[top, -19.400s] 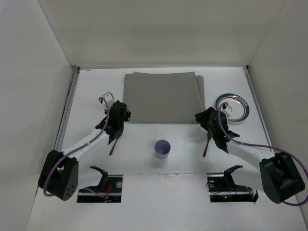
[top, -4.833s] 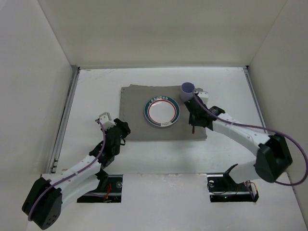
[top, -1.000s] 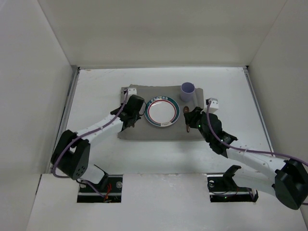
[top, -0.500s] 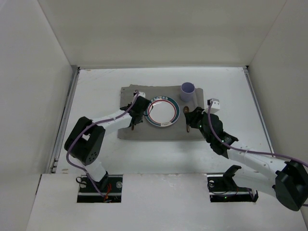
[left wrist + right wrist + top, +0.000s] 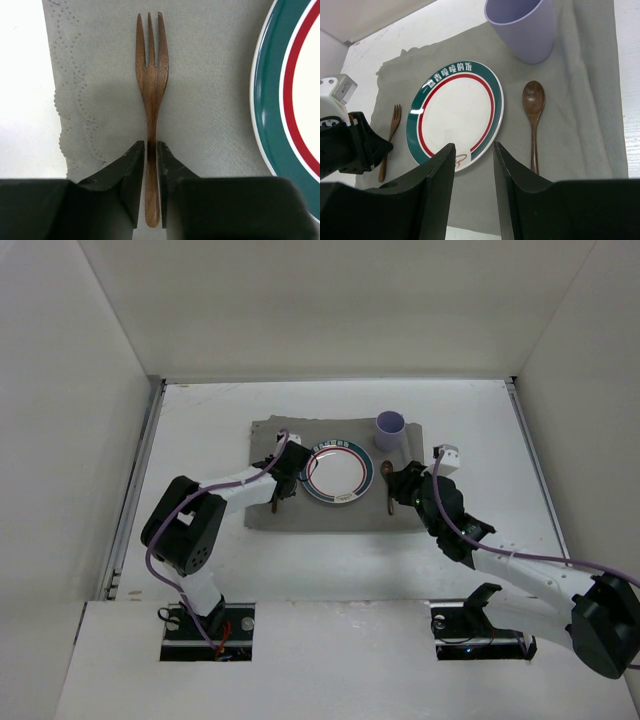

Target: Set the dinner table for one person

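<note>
Desk [image 5: 200, 420] white, spreading under both claws; grey mat [image 5: 300, 515] centred on it as place setting; plate [image 5: 455, 112] mid-mat, just ahead of right claw [image 5: 472, 147]; cup [image 5: 520, 25] upright beyond; spoon [image 5: 534, 120] ahead-right of its spread, empty fingers, apparently set down; left claw [image 5: 151, 150] pinches fork [image 5: 151, 100] handle, tines ahead, flat on mat, plate rim to its right.

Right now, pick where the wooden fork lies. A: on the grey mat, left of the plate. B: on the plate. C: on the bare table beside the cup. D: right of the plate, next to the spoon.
A: the fork lies flat on the grey mat, left of the plate, while the spoon is on the plate's other side.
</note>
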Controlling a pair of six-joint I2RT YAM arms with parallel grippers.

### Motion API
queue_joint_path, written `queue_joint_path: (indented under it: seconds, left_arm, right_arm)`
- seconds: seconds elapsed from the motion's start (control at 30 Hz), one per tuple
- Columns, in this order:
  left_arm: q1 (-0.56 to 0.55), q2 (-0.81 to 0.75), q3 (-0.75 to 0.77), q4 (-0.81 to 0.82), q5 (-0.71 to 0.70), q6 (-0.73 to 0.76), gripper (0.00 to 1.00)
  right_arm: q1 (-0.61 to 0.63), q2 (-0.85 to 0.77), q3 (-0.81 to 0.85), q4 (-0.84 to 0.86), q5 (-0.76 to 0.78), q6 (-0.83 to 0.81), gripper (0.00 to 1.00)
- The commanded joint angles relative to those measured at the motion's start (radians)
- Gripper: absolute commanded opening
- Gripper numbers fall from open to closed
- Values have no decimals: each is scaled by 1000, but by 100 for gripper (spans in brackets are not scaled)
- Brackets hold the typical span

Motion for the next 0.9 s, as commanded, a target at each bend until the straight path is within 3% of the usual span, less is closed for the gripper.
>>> queue_joint_path:
  seconds: [0.0, 0.2, 0.4, 0.63, 0.67, 0.7, 0.87]
  left_arm:
    - [3, -35, -3, 12, -21, 20, 17]
    - [-6, -77, -23, 12, -46, 12, 35]
    - [-35, -276, -74, 24, -124, -46, 57]
    - [-29, -540, -184, 47, -136, -172, 67]
    - [-23, -573, -212, 55, -142, -193, 77]
    - [-12, -602, -236, 61, -141, -215, 100]
    - [54, -736, -347, 44, -156, -316, 100]
  right_arm:
    - [-5, -12, -7, 62, 27, 7, 43]
    - [-7, -13, -7, 62, 34, 9, 44]
    - [-7, -22, -10, 64, 43, 4, 44]
    - [-12, -45, -21, 64, 56, 7, 47]
    - [-12, -58, -26, 64, 56, 9, 49]
    - [-13, -71, -32, 64, 60, 9, 52]
    - [-58, -125, -46, 15, 140, 13, 64]
